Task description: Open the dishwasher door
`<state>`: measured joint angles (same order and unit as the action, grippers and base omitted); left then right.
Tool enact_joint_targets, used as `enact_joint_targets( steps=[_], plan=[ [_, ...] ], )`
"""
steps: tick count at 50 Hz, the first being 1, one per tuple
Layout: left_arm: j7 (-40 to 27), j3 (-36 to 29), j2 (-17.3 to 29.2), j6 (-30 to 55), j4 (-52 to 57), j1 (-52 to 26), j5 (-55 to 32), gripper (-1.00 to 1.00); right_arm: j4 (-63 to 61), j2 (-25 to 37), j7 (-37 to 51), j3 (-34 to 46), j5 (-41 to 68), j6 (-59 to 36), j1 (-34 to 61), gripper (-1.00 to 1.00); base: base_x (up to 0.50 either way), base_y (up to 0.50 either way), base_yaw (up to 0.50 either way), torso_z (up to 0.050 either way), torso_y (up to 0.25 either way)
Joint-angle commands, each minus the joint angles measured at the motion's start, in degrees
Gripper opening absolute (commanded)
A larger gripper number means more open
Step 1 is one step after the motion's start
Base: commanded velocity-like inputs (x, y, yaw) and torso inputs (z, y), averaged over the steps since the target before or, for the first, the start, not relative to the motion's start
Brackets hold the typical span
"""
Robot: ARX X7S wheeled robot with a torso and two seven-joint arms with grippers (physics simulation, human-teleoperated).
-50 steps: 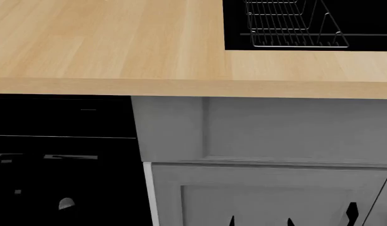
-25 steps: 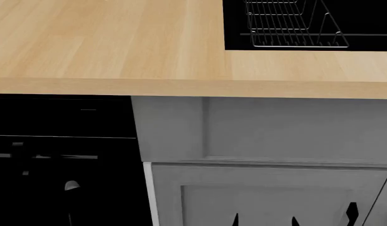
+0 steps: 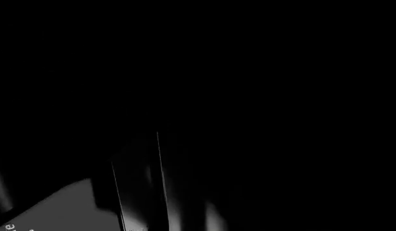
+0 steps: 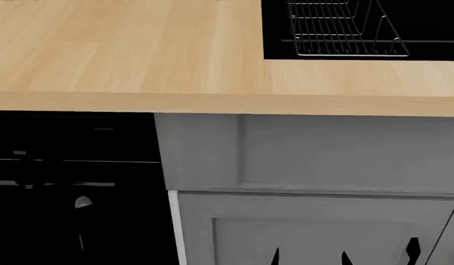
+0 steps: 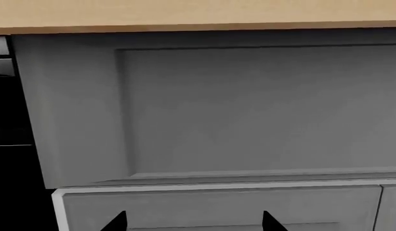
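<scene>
The dishwasher door [image 4: 116,232] is a glossy black panel under the wooden counter at the lower left of the head view. It has a thin grey bar handle [image 4: 83,183] and a fine seam [image 4: 101,161] above it. My left gripper [image 4: 24,168] is a dark shape against the door, overlapping the left part of the handle; its jaws are not distinguishable. The left wrist view is almost all black, with thin bright lines [image 3: 159,183]. My right gripper [image 4: 310,259] is open and empty in front of the grey cabinet; it also shows in the right wrist view [image 5: 192,224].
The wooden counter [image 4: 138,61] overhangs the door. A black sink with a wire rack [image 4: 345,30] sits at the back right. Grey panelled cabinet fronts [image 4: 323,154] fill the right, with a black handle [image 4: 412,251] low down. The door's edge shows in the right wrist view [image 5: 8,168].
My left arm has risen along the black door, and its dark tip now reaches above the handle bar. The right gripper has barely moved.
</scene>
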<state>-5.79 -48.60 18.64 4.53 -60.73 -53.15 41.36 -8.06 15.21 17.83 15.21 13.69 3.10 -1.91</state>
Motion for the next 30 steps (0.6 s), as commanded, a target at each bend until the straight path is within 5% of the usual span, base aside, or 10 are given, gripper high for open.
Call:
enact_joint_targets(
  steps=[1,30],
  plan=[
    [1.8,-2.4,0.6,-0.2,0.8,1.9,-2.8,-1.00,0.3,0.1,0.2,0.2,0.1,0.5,-0.1,1.00,0.00,0.00,0.00,0.000,0.000],
    [11.2,0.9,14.4,15.2,43.8,22.5,-0.9,-1.00,-0.3,0.5,0.6,0.9,0.6,0.6,0.0,1.00,0.00,0.00,0.00,0.000,0.000]
  ],
)
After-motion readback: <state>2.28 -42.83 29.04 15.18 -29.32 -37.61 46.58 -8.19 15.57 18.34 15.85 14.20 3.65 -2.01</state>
